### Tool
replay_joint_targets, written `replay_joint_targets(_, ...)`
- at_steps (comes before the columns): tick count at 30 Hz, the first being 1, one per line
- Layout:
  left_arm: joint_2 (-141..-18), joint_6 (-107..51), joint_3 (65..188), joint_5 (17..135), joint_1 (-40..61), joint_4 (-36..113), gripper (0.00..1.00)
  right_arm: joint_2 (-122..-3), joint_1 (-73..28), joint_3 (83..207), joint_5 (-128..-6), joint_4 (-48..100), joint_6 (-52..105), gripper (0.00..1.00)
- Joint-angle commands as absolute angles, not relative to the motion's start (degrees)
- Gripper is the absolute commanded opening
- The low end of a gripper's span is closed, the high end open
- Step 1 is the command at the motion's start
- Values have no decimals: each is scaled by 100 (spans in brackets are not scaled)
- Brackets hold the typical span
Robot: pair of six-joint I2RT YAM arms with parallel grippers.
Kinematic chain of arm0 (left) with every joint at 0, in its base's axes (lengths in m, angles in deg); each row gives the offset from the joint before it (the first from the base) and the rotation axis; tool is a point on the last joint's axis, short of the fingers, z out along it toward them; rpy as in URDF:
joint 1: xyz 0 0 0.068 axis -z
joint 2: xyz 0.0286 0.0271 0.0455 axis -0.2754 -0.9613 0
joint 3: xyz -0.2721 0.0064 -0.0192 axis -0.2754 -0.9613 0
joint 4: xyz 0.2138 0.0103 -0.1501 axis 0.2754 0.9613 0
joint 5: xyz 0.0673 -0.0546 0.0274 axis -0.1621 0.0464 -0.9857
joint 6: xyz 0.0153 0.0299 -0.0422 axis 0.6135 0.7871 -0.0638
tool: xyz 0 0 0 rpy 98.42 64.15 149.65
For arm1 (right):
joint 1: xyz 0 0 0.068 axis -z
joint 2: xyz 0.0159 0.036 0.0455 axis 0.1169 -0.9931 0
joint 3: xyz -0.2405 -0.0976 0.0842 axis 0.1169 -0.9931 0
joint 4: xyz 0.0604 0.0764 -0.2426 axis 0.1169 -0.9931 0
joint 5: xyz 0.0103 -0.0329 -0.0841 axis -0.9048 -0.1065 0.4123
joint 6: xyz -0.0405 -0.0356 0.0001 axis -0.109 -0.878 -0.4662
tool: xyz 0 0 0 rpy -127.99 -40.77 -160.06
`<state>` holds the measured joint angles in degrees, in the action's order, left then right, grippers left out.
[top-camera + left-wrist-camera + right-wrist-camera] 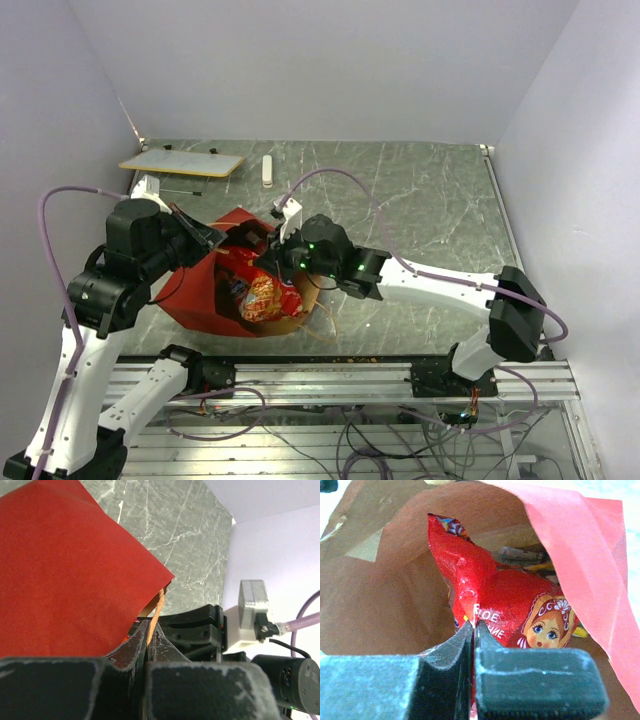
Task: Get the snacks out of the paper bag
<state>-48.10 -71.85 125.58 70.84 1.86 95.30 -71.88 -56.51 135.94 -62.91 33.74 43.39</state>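
right gripper [472, 628] clamped on the red doll-face snack packet [510, 600], bottom centre of its wrist view. packet lies inside the paper bag [195, 295], centre-left of the top view. left gripper [148, 630] pinched shut on the bag's string handle [156, 611]. smaller wrappers [525, 555] deeper in, upper right.

matt paper bag [380, 605]; red packet [505, 595] — glossy, crinkled
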Motion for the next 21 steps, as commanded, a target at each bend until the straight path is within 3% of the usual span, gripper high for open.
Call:
replay_joint_targets(1, -5086, -6944, 13031, 6720, 212, 9762, 7, -6545, -5574, 13877, -6291, 3768, 4491, 0)
replay_joint_targets(14, -5142, -7103, 13077, 6681, 212, 9649, 7, -5731, -5446, 13918, -5832, 2909, 3842, 0)
replay_joint_targets(21, -5210, -7161, 13164, 6583, 212, 9619, 7, -4994, -5444, 13883, -5005, 2059, 3250, 0)
